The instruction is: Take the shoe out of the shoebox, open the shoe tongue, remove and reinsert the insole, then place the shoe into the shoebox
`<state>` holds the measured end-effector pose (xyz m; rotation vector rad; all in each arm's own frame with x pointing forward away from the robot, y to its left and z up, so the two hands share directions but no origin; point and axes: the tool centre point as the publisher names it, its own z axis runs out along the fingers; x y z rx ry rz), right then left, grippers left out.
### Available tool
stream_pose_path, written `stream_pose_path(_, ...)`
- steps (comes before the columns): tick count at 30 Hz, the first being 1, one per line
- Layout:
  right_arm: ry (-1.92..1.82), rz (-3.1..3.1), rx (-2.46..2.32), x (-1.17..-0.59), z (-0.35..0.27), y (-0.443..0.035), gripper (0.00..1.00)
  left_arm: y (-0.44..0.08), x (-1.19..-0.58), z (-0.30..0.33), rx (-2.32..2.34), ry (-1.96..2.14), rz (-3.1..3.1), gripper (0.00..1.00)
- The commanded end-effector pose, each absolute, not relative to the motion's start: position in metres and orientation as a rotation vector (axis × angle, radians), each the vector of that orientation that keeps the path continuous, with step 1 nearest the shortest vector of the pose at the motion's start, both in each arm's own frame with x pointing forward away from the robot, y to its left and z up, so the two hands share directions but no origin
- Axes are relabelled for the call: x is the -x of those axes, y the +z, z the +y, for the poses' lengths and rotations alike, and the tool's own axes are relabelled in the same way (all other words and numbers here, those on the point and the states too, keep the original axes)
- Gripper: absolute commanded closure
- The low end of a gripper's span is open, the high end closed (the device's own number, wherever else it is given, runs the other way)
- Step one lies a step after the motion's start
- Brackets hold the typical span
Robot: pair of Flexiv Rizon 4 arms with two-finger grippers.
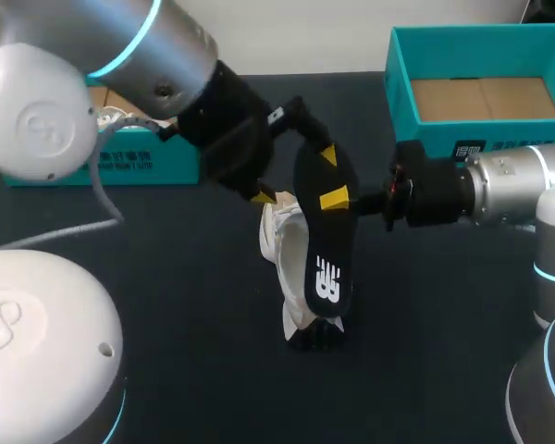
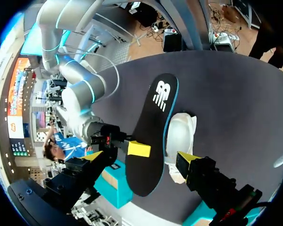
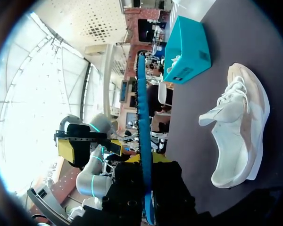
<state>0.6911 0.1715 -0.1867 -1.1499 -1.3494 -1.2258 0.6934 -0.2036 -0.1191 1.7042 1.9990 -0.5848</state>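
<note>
My right gripper (image 1: 340,198) holds the black insole (image 1: 326,250) with its white logo, shut on one long edge of it, above the dark table. In the right wrist view the insole (image 3: 142,132) stands edge-on between the fingers of that gripper (image 3: 146,162). The white shoe (image 1: 279,242) stands upright on the table just beneath; the right wrist view has the shoe (image 3: 240,127) beside the insole. My left gripper (image 2: 139,157) is open, its fingers on either side of the insole (image 2: 155,117) without touching it. The right gripper's yellow fingertip (image 2: 139,149) presses on the insole.
An open teal shoebox (image 1: 400,88) with a cardboard floor stands at the back right. A second teal box (image 1: 120,168) sits at the back left, behind my left arm. The table's front half lies between the two arm bases.
</note>
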Motion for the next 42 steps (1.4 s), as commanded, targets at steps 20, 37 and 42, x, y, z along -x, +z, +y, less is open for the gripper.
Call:
stream_pose_path(20,-1.218,-1.352,1.132,-0.692,0.174,-0.19,1.0,-0.139,-0.712,-0.229,-2.028,-0.067,2.36,0.0)
stream_pose_path(37,-1.218,-1.359,1.127,-0.693,0.174,-0.189,1.0,-0.134,-0.719,-0.234,-2.028,-0.044,2.337,0.0)
stream_pose_path(42,-1.219,-1.358,1.129,-0.693,0.174,-0.189,1.0,-0.135,-0.719,-0.231,-2.009,-0.089,2.317,0.0)
